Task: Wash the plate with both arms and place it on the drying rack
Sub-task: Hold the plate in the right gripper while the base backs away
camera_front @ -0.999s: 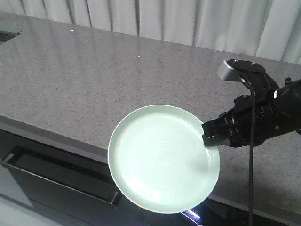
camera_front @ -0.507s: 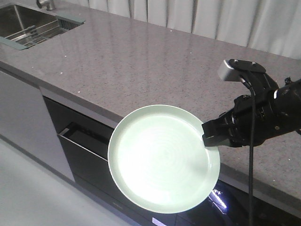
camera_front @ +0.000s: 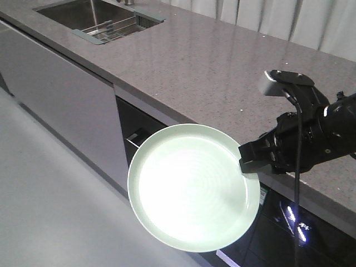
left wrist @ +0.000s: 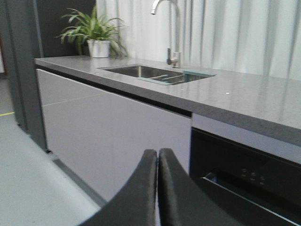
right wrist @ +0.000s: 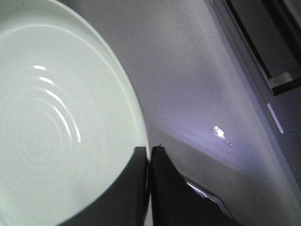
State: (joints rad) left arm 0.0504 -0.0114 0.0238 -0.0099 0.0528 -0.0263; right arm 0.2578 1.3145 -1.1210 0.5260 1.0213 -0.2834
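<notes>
Right wrist view: the right jaws are pinching the rim of the plate (right wrist: 56, 117), one on the hollow face and one behind it, with nothing but the edge between them. I judge an edge grip was chosen so that the whole face stays bare for washing and for the other arm to reach.

In the front view the right arm (camera_front: 317, 136) holds the plate (camera_front: 192, 186) out past the edge of the worktop (camera_front: 211, 72), over the floor (camera_front: 50, 183), and it touches nothing but the jaws. Kept out there, it cannot knock the stone edge or the dark appliance front (camera_front: 139, 130) below it.

The plate is round, so it has no long axis. What matters is its facing: the hollow side is turned up towards the front camera, and the held part of the rim points back at the arm. It looks tilted, not level, though I cannot tell by how much.

The left jaws are pressed together on nothing (seen only in the left wrist view), and they point at the cabinets below the sink (left wrist: 155, 73) and tap (left wrist: 171, 28).

The drying rack (camera_front: 114, 28) lies across the sink (camera_front: 83, 14), well apart from the plate. By my reckoning, washing has not begun.
</notes>
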